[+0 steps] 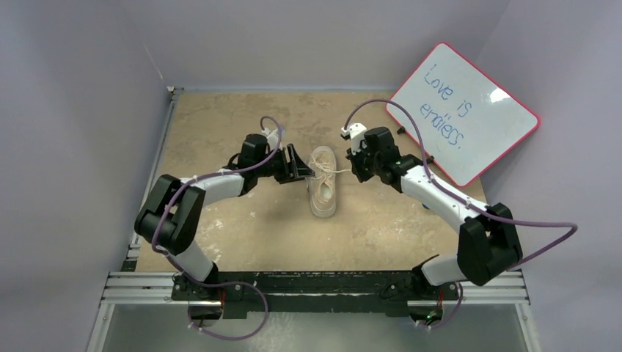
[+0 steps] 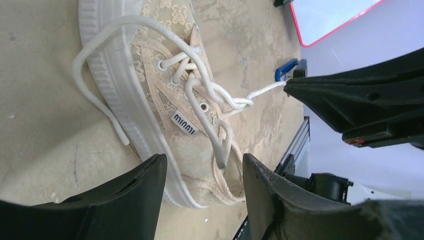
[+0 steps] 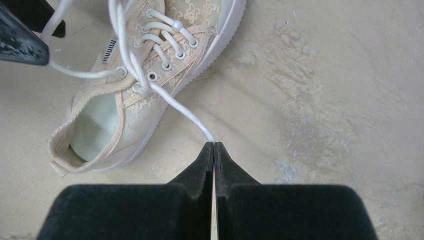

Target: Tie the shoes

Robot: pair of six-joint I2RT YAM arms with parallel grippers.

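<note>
Sneaker lace (image 3: 185, 114) in R gripper (image 3: 214, 146)

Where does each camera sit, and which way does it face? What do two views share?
Top external: above and behind the arms, facing down on the sandy tabletop; both arms show, left gripper and right gripper flanking the cream low-top canvas sneaker.
Left wrist: on the left arm, facing the sneaker's lacing past its own open black fingers.
Right wrist: on the right arm, facing down along its shut fingers, which pinch the long cream lace.
Shared: both wrist views show the sneaker and that lace.
</note>
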